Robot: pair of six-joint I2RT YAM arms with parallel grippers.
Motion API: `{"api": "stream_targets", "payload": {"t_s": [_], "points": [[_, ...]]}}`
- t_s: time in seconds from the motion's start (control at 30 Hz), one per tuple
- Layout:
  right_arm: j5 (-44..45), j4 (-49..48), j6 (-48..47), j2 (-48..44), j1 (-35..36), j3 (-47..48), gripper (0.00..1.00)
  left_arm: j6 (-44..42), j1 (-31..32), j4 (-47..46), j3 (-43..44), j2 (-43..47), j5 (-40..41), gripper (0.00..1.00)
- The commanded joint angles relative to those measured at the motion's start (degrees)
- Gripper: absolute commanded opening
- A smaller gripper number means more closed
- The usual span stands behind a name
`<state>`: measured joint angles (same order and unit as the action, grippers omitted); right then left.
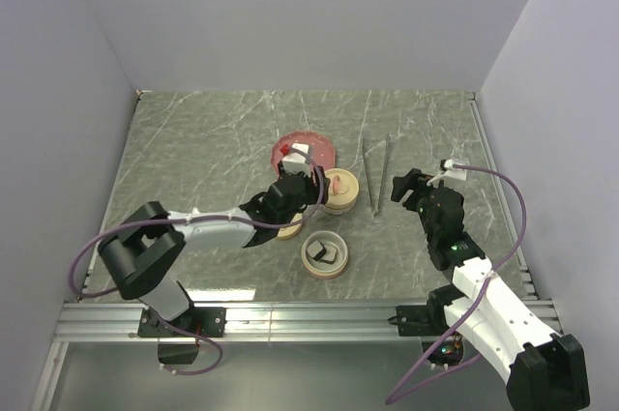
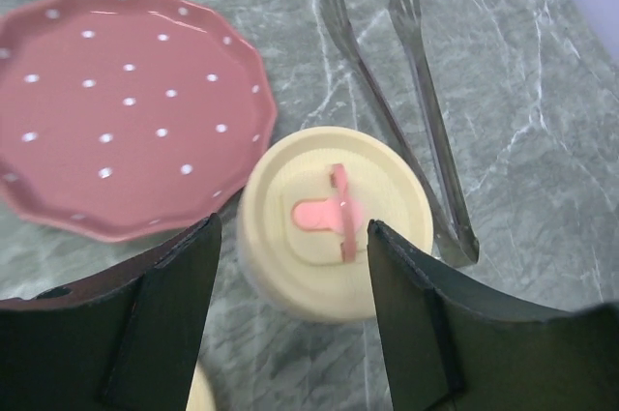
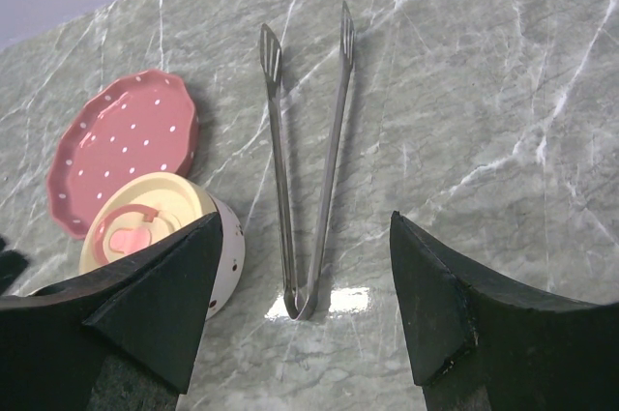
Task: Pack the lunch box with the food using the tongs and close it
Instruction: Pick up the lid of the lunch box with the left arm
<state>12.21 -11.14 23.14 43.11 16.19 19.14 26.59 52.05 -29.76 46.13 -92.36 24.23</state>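
Note:
The silvery tongs (image 1: 375,174) lie flat on the marble table, joined end towards me, tips pointing away. My right gripper (image 3: 305,227) hangs open just short of the tongs' (image 3: 305,169) joined end and holds nothing. My left gripper (image 2: 290,237) is open and empty just before a cream lidded lunch box tier (image 2: 334,222) with a pink knob. An open cream tier (image 1: 326,256) nearer the arms holds dark food blocks (image 1: 330,257). The pink dotted plate (image 2: 126,106) is bare.
The lidded tier (image 1: 338,189) stands between the plate (image 1: 302,150) and the tongs, close to both. Another cream piece (image 1: 287,229) lies partly under my left arm. Grey walls enclose the table on three sides; a metal rail runs along the near edge.

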Motion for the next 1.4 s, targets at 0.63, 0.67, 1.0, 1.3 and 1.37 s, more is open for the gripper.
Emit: {"api": "stream_targets", "payload": {"t_s": [0.63, 0.67, 1.0, 1.3, 1.37], "points": [[-1.48, -3.45, 0.24, -0.84, -0.28, -0.24, 0.77, 32.99, 11.40, 31.23, -7.20, 11.77, 33.60, 0.75], [-1.57, -3.45, 0.33, -1.10, -0.36, -0.33, 0.77, 33.70, 11.40, 31.43, -6.58, 11.06, 33.52, 0.76], [-2.36, -3.72, 0.24, -1.45, -0.28, -0.59, 0.77, 32.83, 10.97, 26.86, -6.05, 6.05, 31.41, 0.78], [-2.89, -3.89, 0.07, -1.10, -0.28, -0.50, 0.77, 28.61, 6.40, 19.66, -7.19, 4.29, 24.56, 0.77], [-2.89, -3.89, 0.07, -1.01, -0.36, -0.42, 0.77, 27.73, 5.69, 18.78, -7.37, 3.68, 23.24, 0.77]]}}
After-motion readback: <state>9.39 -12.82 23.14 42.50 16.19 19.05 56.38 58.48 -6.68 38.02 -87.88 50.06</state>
